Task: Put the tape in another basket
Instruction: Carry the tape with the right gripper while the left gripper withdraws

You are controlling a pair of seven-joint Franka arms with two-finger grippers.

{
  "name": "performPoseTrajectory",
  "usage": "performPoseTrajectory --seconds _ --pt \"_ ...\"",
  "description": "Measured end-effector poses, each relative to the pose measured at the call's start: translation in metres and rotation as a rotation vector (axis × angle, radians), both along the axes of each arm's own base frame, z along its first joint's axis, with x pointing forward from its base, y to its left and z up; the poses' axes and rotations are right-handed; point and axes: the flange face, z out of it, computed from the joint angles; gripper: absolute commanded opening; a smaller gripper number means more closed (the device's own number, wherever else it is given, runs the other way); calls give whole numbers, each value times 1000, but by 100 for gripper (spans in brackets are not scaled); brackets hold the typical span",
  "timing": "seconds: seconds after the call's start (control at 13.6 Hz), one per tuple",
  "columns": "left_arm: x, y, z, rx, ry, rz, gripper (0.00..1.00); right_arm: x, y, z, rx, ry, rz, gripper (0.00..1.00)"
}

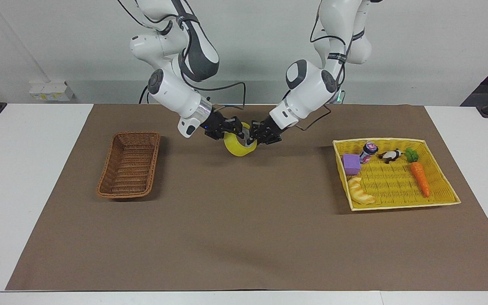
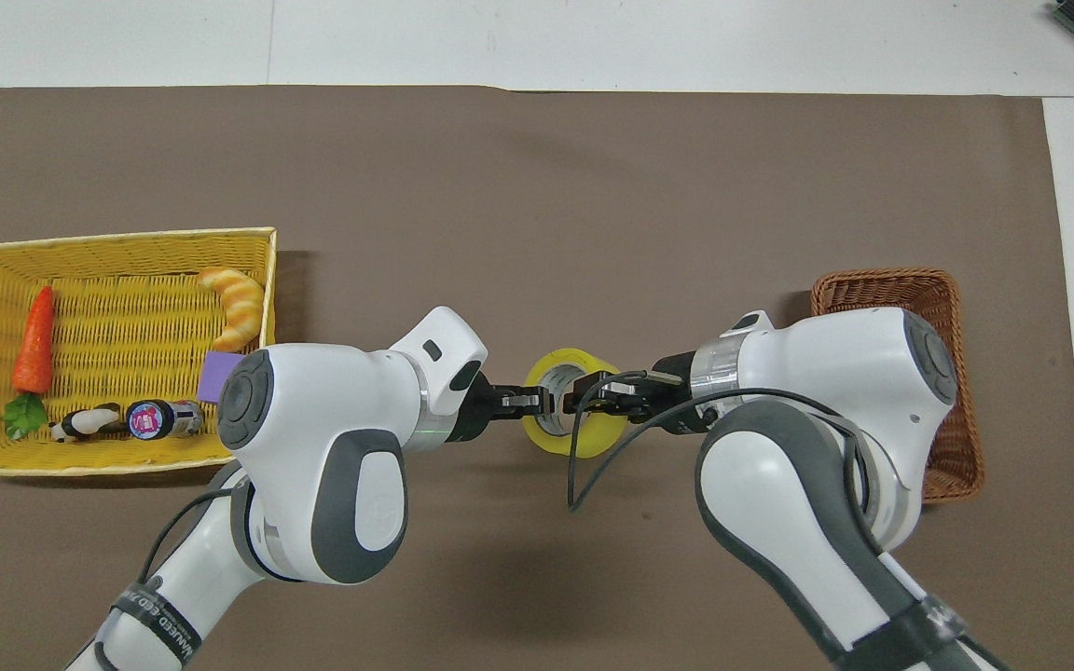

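A: Where did we see the tape roll (image 1: pixel 239 147)?

B: Above the middle of the brown mat (image 1: pixel 244 237), upper centre of the facing frame. Our right gripper had not yet closed on it; whether our left gripper pinched or released it, we could not tell.

A: And the wicker basket (image 1: pixel 129 164)?

B: At centre left, apart from the roll.

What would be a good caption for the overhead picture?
Two robot arms meet over the brown mat, left gripper and right gripper both at a yellow tape roll, between a yellow basket and a brown basket.
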Motion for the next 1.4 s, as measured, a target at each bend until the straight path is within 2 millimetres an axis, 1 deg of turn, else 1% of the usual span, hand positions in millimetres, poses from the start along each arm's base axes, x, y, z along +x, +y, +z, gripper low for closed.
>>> performPoseTrajectory --seconds 0.07,0.15,0.37,0.59,0.88,0.96,1.1,1.18,1.25,1.4 --pt "0 0 1 -2 -2 0 100 0 0 0 0 1 0 18" --pt "1 0 3 -3 -5 1 100 0 1 -1 0 1 1 0" --pt "6 6 3 -2 -6 14 100 1 -3 1 0 5 -15 0" --pt "12 7 11 -12 -22 22 100 0 1 0 -2 18 -22 0" --pt "24 15 24 -22 -46 40 100 0 3 0 -2 18 -22 0" --pt "29 20 27 -25 -51 50 100 -1 3 -1 -3 20 -20 0" --pt "40 34 36 -24 -66 65 100 -2 3 -2 -3 24 -19 0" --pt "45 44 44 -13 -70 54 100 -2 2 -2 -3 27 -19 0" --pt "49 56 55 6 -68 29 100 -1 1 -2 -3 29 -19 0" --pt "56 91 78 82 -66 -35 100 1 -6 0 -3 41 -17 0"
